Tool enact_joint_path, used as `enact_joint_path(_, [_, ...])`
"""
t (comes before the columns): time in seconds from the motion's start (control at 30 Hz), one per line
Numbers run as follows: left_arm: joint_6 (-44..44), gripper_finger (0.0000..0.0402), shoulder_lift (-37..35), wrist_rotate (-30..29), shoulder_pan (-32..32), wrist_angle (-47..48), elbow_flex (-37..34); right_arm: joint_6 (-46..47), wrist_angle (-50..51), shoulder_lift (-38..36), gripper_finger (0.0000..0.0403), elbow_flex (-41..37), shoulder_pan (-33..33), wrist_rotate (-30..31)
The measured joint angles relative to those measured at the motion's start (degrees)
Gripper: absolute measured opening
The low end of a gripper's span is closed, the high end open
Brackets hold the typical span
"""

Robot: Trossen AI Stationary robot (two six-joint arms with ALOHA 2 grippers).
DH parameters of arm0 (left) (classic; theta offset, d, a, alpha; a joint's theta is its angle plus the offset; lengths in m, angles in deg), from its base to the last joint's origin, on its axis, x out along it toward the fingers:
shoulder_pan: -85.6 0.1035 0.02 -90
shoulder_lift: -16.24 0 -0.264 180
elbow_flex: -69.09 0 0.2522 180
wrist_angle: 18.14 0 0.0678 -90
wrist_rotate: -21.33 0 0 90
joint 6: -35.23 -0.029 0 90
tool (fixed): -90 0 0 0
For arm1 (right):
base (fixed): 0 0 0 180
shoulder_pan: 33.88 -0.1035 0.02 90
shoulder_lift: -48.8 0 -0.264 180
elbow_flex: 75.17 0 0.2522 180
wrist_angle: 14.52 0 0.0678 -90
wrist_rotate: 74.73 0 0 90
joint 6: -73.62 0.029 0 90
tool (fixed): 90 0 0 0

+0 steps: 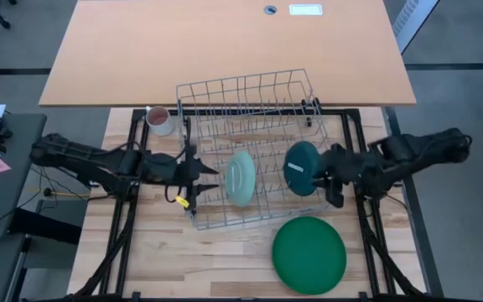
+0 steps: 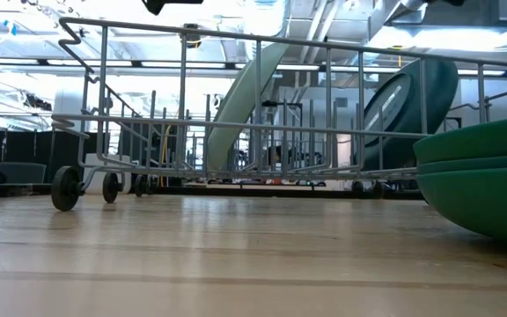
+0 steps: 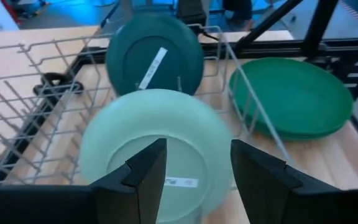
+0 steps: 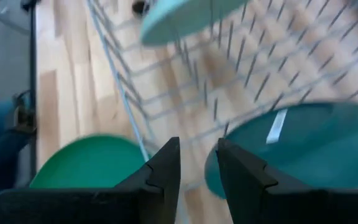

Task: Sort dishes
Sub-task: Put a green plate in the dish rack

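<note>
A pale mint round glossy plate (image 1: 241, 178) and a dark teal round plate (image 1: 303, 168) stand on edge inside the wire dish rack (image 1: 250, 101). Stacked large dark green plates (image 1: 309, 254) lie on the wooden desk (image 1: 183, 260), right of the rack's near corner. The left tool (image 3: 194, 168) and right tool (image 4: 197, 165) both hang with fingers apart, holding nothing.

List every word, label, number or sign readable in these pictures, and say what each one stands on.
No text can be read anywhere.
White sticker on the dark teal plate: print too small to read.
White sticker on the pale mint plate: dark print, too blurred to read.
White label on the far tabletop: too small to read.
</note>
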Motion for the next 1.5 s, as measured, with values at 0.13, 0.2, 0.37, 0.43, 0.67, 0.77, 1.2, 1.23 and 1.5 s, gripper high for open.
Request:
enact_joint_path(0.13, [0.93,0.0172,0.16,-0.05,-2.70,-1.20,0.00,0.40,-2.84,2.25,0.0113,0.00,-7.56,10.67])
enact_joint_path(0.2, [1.90,0.0172,1.01,-0.25,-4.33,-2.10,0.02,-2.19,-3.71,3.68,0.0113,-0.07,-9.69,11.87])
enact_joint_path(0.37, [4.00,0.0172,4.84,-3.13,-7.91,-3.11,0.02,-3.87,-4.10,7.90,0.0113,-0.11,-12.55,12.11])
enact_joint_path(0.43, [5.78,0.0172,7.33,-3.81,-8.46,-2.97,0.02,-3.98,-4.52,9.69,0.0113,-0.11,-13.11,12.13])
enact_joint_path(0.67, [6.57,0.0172,14.53,-4.44,-11.49,-2.55,0.99,-1.24,-4.02,13.58,0.0113,-0.12,-13.49,12.11])
enact_joint_path(0.77, [6.55,0.0172,16.12,-6.67,-13.99,-2.81,3.23,2.27,-3.50,13.47,0.0113,-0.13,-14.38,12.11])
enact_joint_path(1.2, [10.27,0.0172,21.79,-15.30,-22.26,-2.70,10.21,5.05,-6.29,13.74,0.0113,-0.11,-18.84,13.79])
enact_joint_path(1.23, [10.76,0.0172,21.85,-15.44,-22.47,-2.08,10.21,5.05,-6.30,13.76,0.0113,-0.11,-19.10,13.79])
enact_joint_path(1.5, [20.76,0.0172,21.51,-18.17,-26.52,2.74,10.29,5.29,-6.40,13.87,0.0113,-0.11,-21.62,13.65])
